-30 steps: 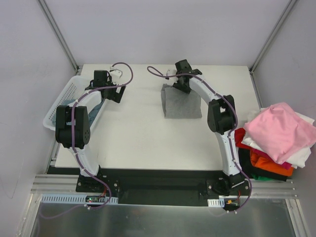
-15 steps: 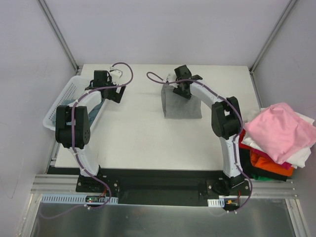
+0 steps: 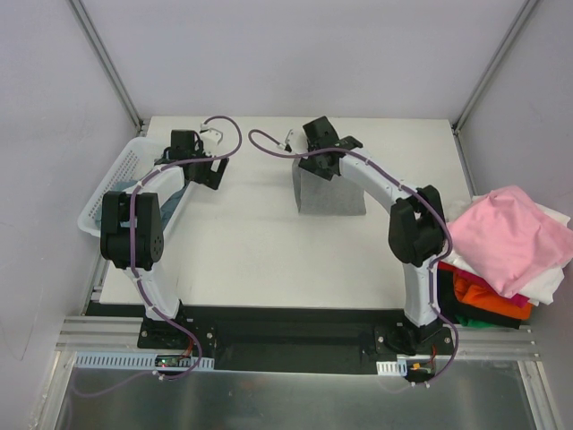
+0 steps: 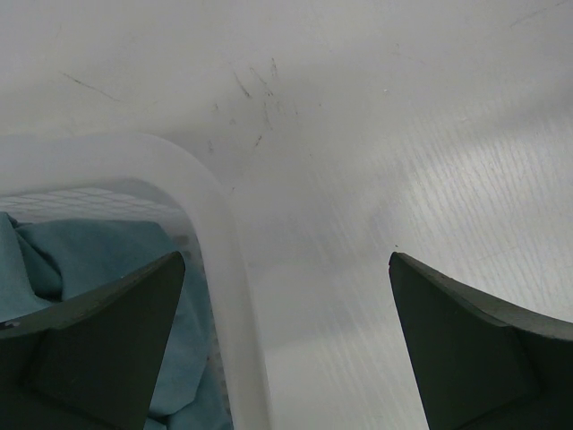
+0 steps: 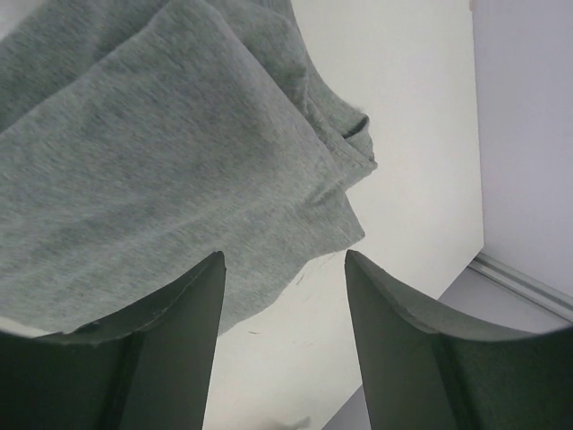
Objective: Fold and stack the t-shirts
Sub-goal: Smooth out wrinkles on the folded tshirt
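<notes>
Lies at the far middle of the table (image 3: 269, 242), folded into a rough rectangle: the light heather-grey t-shirt (image 3: 329, 193). Looks soft and finely flecked up close (image 5: 134, 152), with several layers stacked at one corner, a hemmed edge peeking out there and bare white table beyond it. Hovers over the far edge of that shirt with fingers spread apart and nothing between them: the right gripper (image 3: 324, 166), its two dark fingers framing cloth and table alike in its own wrist view (image 5: 282, 269). Stands at the table's far left corner: the white plastic slatted basket (image 3: 112, 184), holding a rumpled dusty blue-teal t-shirt (image 3: 182, 193). Hangs over the basket's inner corner, likewise spread wide and empty: the left gripper (image 3: 208, 175), seen from the wrist (image 4: 286, 269) with one finger above the teal cloth (image 4: 107, 251) and the other above bare table, the basket's rounded rim (image 4: 224, 233) curving between them. Sits off the table's right edge in a loose heap: a pink t-shirt (image 3: 506, 237) on top, draped over a white t-shirt (image 3: 546, 287) and an orange t-shirt (image 3: 483, 302), all unfolded and creased.
</notes>
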